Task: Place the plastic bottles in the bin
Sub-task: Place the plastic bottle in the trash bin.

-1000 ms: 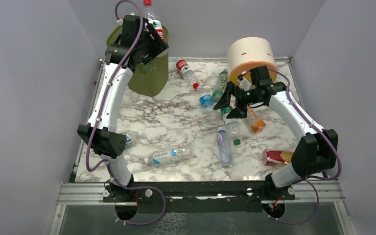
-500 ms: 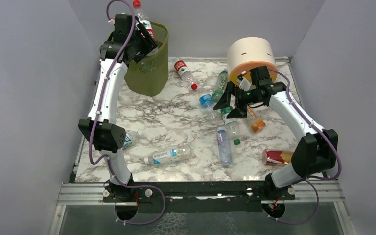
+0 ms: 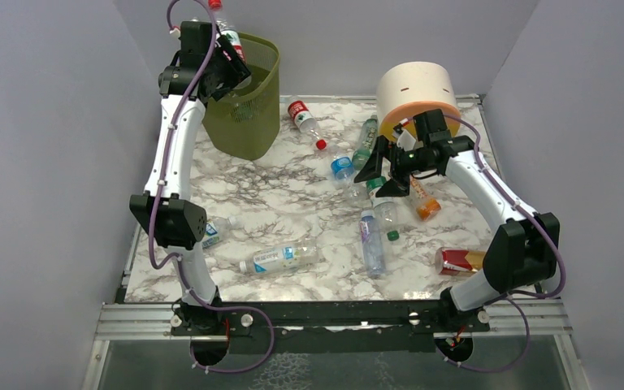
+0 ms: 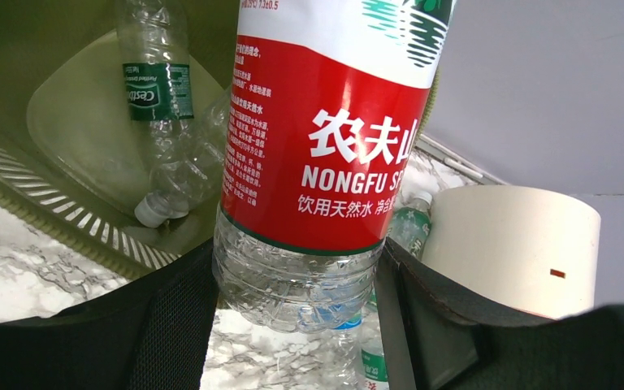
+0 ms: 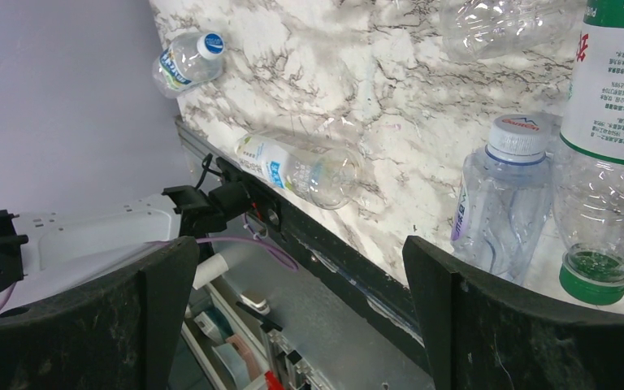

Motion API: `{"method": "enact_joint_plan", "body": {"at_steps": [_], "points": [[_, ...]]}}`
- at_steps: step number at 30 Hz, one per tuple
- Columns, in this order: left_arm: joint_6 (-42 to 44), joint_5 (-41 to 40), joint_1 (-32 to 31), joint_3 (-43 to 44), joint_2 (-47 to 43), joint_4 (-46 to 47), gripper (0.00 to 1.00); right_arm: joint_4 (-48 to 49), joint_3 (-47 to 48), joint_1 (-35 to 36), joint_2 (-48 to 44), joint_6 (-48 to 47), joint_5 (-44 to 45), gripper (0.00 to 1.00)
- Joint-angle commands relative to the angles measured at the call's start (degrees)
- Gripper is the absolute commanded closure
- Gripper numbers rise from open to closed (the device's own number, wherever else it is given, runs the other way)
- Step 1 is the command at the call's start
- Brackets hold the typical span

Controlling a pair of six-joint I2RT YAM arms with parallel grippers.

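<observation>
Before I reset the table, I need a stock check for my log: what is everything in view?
bin: one, olive-green mesh, far left of the table.
held bottle: one, clear with red label, above the bin.
bottles in the bin: at least one, clear, green label.
loose bottles: about seven, clear, mixed labels, lying across the table.
orange-filled bottle: one, lying right of centre.
red container: one, near the right arm's base; can or bottle unclear.
cream cylinder: one, far right.
table: one, white-grey marble.
left hand: one, black, closed on the held bottle.
right hand: one, black, open above the middle bottles.
</observation>
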Motion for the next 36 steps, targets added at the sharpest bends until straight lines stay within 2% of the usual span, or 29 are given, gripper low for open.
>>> {"method": "enact_joint_plan", "body": {"at_steps": [1,14,18,30,36], "points": [[2.66,0.14,0.44,1.63,1.17,3.04,0.36,0.18,0.72,0.35,0.51,-0.80,0.45,0.00],[3.65,-0.04,1.73,1.33,2.86,3.29,0.26,0.56,0.98,0.32,1.14,-1.01,0.30,0.00],[3.71,0.16,2.23,1.33,2.79,3.23,0.19,0.68,1.03,0.31,1.29,-0.90,0.16,0.00],[1.51,1.94,2.73,-0.97,-1.05,3.15,0.17,1.13,0.97,0.31,1.31,-0.64,-0.20,0.01],[-0.42,5.86,2.73,-6.31,-5.64,2.96,0.14,0.97,0.04,0.24,0.78,-0.86,-0.60,0.01]]}}
